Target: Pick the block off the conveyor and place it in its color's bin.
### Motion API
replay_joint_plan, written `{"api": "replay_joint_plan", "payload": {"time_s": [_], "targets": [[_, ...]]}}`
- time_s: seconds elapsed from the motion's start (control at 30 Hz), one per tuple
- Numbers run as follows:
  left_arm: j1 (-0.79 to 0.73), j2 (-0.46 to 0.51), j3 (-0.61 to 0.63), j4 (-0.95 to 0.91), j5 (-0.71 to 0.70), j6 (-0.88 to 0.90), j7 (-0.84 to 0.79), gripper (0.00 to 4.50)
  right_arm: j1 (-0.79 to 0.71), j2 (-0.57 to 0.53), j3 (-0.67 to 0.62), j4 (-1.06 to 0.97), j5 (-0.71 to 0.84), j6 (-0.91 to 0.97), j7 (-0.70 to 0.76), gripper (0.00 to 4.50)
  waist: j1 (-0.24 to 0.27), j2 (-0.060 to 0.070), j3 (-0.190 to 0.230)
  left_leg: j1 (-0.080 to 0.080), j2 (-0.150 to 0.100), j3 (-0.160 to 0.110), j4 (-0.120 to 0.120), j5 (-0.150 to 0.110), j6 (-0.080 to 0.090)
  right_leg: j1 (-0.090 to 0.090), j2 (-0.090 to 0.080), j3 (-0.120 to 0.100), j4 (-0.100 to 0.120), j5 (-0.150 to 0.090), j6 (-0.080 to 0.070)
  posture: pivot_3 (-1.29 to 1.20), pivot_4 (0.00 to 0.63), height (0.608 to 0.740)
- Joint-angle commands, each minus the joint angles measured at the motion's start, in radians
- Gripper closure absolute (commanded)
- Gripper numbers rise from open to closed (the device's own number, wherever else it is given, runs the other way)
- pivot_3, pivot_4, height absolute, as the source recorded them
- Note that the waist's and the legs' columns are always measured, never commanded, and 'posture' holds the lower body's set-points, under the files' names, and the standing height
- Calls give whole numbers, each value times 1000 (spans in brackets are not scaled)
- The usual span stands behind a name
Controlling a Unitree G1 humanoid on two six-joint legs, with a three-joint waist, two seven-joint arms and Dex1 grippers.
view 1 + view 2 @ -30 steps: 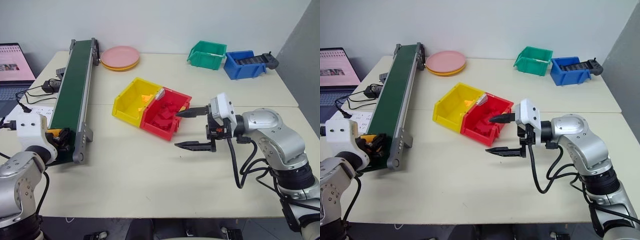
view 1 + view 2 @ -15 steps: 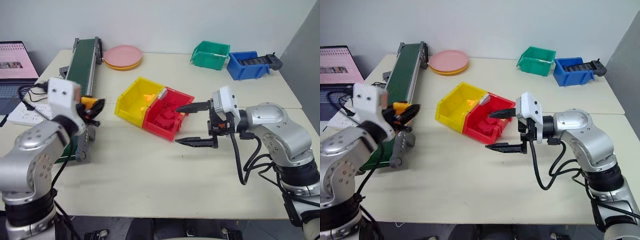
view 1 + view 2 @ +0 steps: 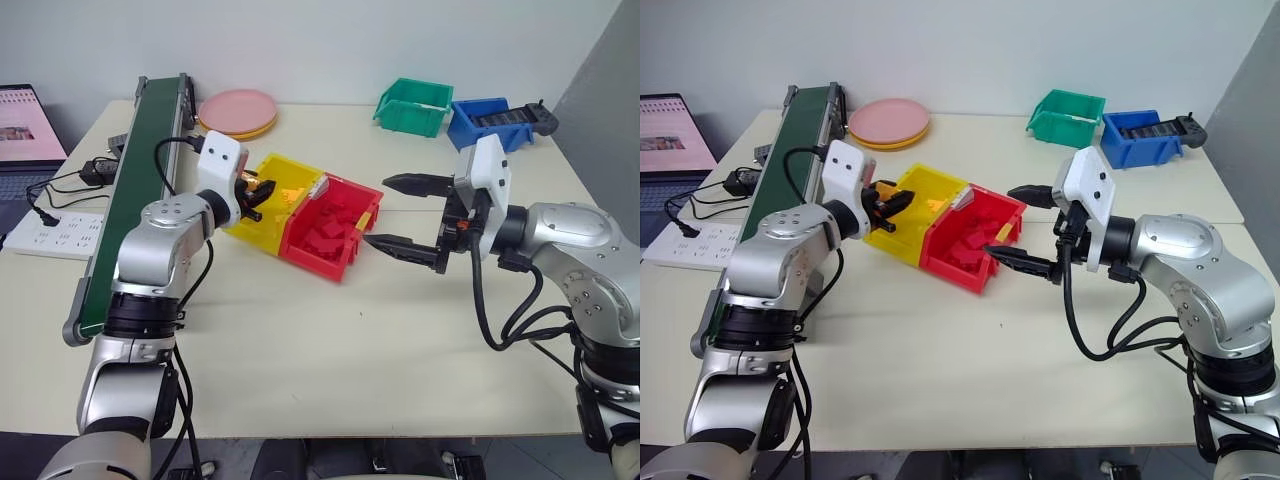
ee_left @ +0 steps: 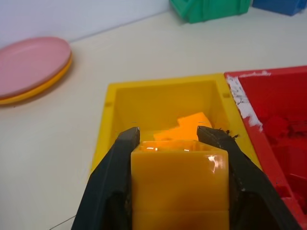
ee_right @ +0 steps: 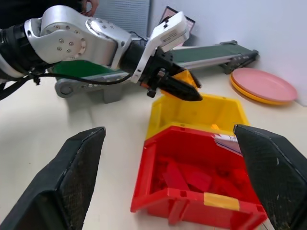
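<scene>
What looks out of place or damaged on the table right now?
The joined yellow bin and red bin sit skewed to the table edge, and the red one's rim has a scuffed white patch beside the shared wall. Nothing is spilled: the left gripper holds the yellow block at the yellow bin.

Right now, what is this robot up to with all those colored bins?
It is sorting toy bricks by color. Its left gripper is shut on a yellow block and holds it at the yellow bin, which already has yellow bricks inside. The right gripper hangs open beside the joined red bin, holding nothing.
</scene>
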Motion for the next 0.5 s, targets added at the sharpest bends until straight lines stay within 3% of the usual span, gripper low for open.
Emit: {"api": "replay_joint_plan", "payload": {"time_s": [0.03, 0.43, 0.5], "targets": [[-48, 1, 14, 28, 26, -71, -24, 2263, 7, -12, -34, -51, 9, -16, -22, 0, 0, 0, 0, 0, 0, 0, 0, 0, 0, 0, 0, 0, 0, 0, 0, 0, 150, 740], [-1, -7, 46, -76, 1, -41, -43, 23, 27, -28, -24, -44, 3, -46, -13, 0, -1, 0, 0, 1, 0, 0, 0, 0, 0, 0, 0, 0, 1, 0, 0, 0, 150, 740], [29, 2, 65, -137, -10, -21, -40, 8, 31, -29, -16, -37, -5, -59, -7, 0, 0, 0, 0, 1, 0, 0, 0, 0, 0, 0, 0, 0, 1, 0, 0, 0, 150, 740]]}}
